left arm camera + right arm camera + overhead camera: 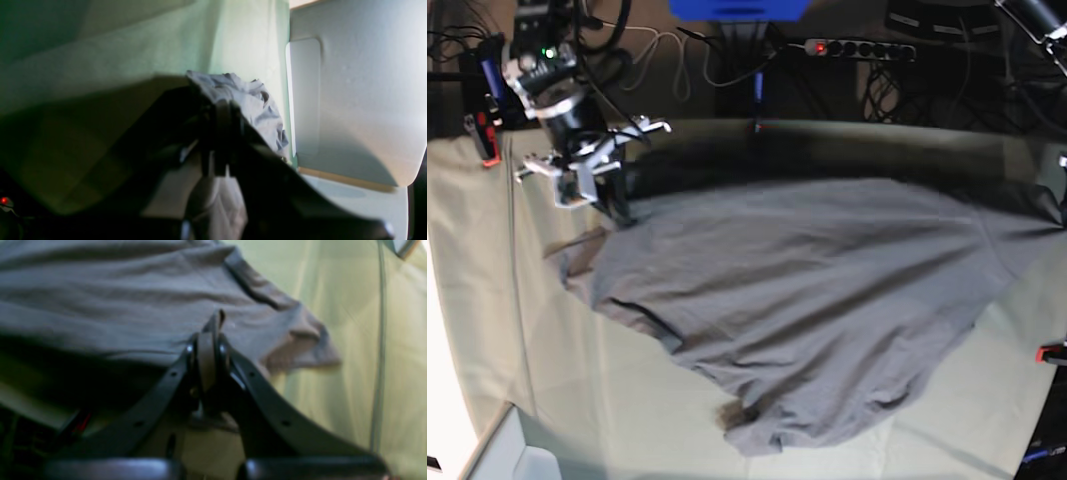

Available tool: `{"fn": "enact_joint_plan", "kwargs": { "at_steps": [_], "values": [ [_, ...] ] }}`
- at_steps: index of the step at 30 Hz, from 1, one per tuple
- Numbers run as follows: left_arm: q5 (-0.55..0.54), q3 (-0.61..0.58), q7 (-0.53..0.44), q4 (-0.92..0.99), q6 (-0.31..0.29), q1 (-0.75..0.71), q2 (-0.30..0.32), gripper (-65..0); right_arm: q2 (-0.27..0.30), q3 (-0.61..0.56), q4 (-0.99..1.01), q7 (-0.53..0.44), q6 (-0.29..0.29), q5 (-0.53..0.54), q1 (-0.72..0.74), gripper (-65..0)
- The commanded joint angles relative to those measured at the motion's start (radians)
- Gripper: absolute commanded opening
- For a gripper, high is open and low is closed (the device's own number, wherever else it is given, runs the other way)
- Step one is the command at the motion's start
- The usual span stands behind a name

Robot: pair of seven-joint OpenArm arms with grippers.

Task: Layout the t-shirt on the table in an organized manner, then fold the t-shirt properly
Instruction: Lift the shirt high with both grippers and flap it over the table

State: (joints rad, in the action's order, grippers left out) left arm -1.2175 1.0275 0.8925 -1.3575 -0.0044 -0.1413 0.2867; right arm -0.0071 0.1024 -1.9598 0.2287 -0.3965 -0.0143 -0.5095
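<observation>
In the base view the t-shirt (pixel 807 320) lies spread across the middle of the bench (pixel 547 380), its nearest edge bunched toward the front and a sleeve reaching left. Farther back on the left, the right end effector (pixel 617 212) is pressed together on a fold of the grey fabric; its wrist view shows cloth pinched between the fingers (pixel 206 353). At the far right edge, the left end effector (pixel 222 113) is likewise clamped on a bunched piece of t-shirt, with a white panel (pixel 360 100) beyond it.
</observation>
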Motion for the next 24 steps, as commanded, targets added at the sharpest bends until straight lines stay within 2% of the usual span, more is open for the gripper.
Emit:
{"fn": "enact_joint_plan", "kwargs": {
  "at_steps": [1,3,6,12,14,18,21,24],
  "values": [
    [-0.049,0.007,-0.011,-0.021,0.005,0.015,0.029,-64.8,-0.015,0.015,-0.043,-0.038,-0.045,0.014,-0.004,-65.0],
    [-0.045,0.003,-0.008,-0.021,0.005,0.053,0.039,-64.9,-0.038,0.049,-0.06,-0.038,-0.063,0.014,-0.002,-65.0],
    [-0.043,-0.011,-0.006,-0.012,0.007,0.099,0.044,-64.9,-0.04,0.084,-0.065,-0.038,-0.063,0.014,0.05,-65.0],
    [-0.038,-0.18,-0.017,-0.009,0.007,0.236,0.075,-64.9,-0.035,0.135,-0.063,-0.028,-0.063,0.014,0.206,-65.0],
    [-0.003,-0.243,-0.017,-0.009,0.007,0.303,0.076,-64.9,-0.035,0.139,-0.063,-0.028,-0.063,0.014,0.254,-65.0],
    [0.121,-0.355,-0.017,-0.009,0.007,0.484,0.072,-64.9,-0.031,0.141,-0.063,-0.028,-0.063,0.012,0.346,-65.0],
    [0.216,-0.453,-0.019,0.057,0.007,0.665,0.059,-64.9,-0.001,0.153,-0.059,-0.019,-0.063,0.009,0.452,-65.0],
    [0.276,-0.542,-0.02,0.229,0.007,0.885,0.026,-64.9,0.046,0.155,-0.043,0.087,-0.063,0.009,0.613,-65.0]
  ]
}}
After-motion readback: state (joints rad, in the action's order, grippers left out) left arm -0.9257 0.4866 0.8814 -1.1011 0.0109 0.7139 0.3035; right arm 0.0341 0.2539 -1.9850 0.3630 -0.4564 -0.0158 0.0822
